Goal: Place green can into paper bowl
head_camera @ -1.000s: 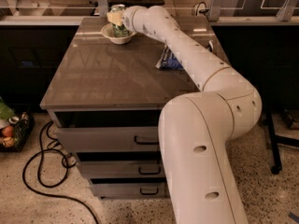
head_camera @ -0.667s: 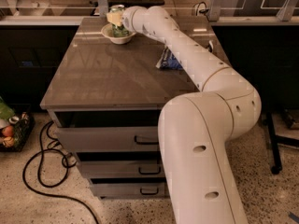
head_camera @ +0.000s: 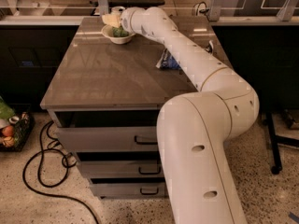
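The off-white paper bowl (head_camera: 114, 37) stands at the far left corner of the brown table top (head_camera: 117, 78). The green can (head_camera: 120, 32) stands upright inside the bowl, with its silver top showing above my gripper's fingers. My gripper (head_camera: 112, 19) is just above the bowl's far side, level with the can's upper part, its fingers open around it, at the end of my long white arm (head_camera: 187, 55) that reaches across the table. I cannot see whether it touches the can.
A dark blue snack bag (head_camera: 167, 62) lies on the table's right side, partly behind my arm. The table has drawers (head_camera: 112, 139) in front. A black cable (head_camera: 42, 171) and a basket (head_camera: 11, 132) are on the floor at the left.
The arm and gripper stay over the bowl almost unmoved. The green can now seems to sit a little lower in the bowl.
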Robot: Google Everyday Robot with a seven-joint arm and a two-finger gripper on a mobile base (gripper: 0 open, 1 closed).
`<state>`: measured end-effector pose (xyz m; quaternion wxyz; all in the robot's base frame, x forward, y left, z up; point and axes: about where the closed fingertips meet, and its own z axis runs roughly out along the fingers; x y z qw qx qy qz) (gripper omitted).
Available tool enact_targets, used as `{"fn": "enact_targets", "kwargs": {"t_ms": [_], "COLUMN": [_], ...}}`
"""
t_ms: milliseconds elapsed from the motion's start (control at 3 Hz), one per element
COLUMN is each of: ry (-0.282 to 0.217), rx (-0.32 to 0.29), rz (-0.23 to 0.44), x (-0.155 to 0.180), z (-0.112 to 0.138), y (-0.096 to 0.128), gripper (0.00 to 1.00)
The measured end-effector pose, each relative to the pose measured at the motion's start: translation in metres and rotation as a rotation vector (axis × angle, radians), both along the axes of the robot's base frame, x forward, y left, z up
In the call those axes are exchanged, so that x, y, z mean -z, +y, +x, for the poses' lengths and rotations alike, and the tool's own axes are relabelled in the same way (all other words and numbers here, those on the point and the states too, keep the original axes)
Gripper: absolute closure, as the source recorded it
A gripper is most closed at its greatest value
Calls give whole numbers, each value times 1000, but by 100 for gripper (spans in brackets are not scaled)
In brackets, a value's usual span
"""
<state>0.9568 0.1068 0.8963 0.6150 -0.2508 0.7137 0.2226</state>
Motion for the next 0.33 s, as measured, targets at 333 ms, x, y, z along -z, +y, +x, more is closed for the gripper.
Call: {"fn": "enact_targets", "kwargs": {"t_ms": [333], "ry": [0], "rx": [0], "rz": [0], "x": [0], "z": [0], "y": [0], "gripper": [0]}}
